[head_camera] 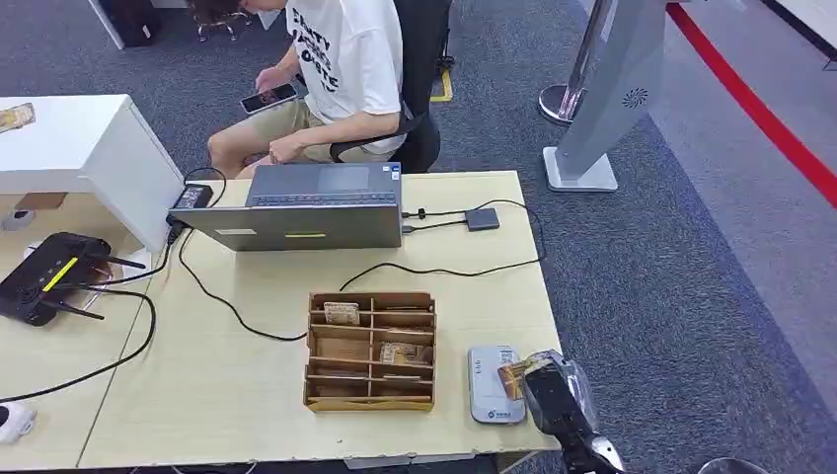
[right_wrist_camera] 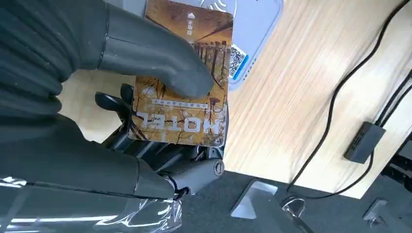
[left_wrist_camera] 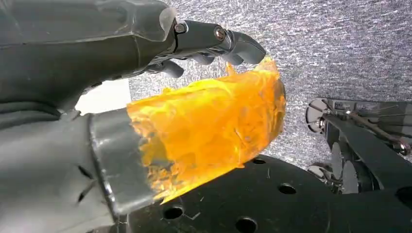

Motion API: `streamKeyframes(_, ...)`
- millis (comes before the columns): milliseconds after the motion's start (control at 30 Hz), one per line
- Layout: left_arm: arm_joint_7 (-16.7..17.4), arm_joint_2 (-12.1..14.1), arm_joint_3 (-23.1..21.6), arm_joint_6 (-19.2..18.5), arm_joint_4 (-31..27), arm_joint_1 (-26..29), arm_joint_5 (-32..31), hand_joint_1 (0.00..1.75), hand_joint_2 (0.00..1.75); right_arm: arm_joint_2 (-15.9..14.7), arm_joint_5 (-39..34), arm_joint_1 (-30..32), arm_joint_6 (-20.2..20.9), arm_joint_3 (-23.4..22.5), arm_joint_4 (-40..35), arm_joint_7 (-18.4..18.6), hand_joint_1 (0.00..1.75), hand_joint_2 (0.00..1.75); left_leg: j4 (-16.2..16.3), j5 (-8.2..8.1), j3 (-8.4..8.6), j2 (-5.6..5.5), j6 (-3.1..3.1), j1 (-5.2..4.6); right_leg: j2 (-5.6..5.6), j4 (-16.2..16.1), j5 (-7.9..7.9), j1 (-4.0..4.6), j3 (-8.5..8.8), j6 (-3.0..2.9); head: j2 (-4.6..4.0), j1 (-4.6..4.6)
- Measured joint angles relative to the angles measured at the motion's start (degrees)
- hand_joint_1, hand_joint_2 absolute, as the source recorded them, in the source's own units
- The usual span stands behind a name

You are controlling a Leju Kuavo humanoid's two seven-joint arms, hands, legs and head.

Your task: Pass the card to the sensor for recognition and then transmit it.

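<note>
A brown hotel card (right_wrist_camera: 194, 116) is pinched between the thumb (right_wrist_camera: 160, 58) and the darker fingers of my right hand (right_wrist_camera: 121, 145). The card's far end reaches over the white-grey card sensor (right_wrist_camera: 260, 29), which lies flat on the wooden table. In the head view my right hand (head_camera: 558, 397) is at the table's front right corner, holding the card (head_camera: 515, 374) over the sensor's right edge. My left hand (left_wrist_camera: 160, 111) hangs over grey carpet; its thumb is wrapped in orange film, its fingers are apart and hold nothing.
A wooden compartment box (head_camera: 370, 395) with several cards stands left of the sensor. Behind it are a laptop (head_camera: 306, 209), black cables and a small adapter (head_camera: 482, 218). A person sits in a chair (head_camera: 419, 89) beyond the table. A black router (head_camera: 49, 276) lies far left.
</note>
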Motion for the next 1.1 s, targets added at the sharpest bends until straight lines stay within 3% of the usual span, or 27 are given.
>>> streamKeyframes(767,-0.13,0.00,0.72,-0.09,0.00,-0.02,-0.15,0.00,0.00,0.50,2.54,-1.39,0.37,2.05,2.10,1.03,1.75,1.75,0.00,0.00,0.02,0.00,0.00,0.00,0.01,0.00,0.00,0.00,0.01,0.00,0.00,-0.02)
streamKeyframes(1100,-0.17,0.00,0.72,-0.17,0.00,-0.05,-0.35,0.00,0.00,1.22,4.24,-3.53,1.90,5.86,3.21,1.29,1.75,1.75,0.00,0.01,0.04,0.01,0.00,0.01,0.01,0.01,0.00,0.01,0.01,0.00,0.00,-0.02)
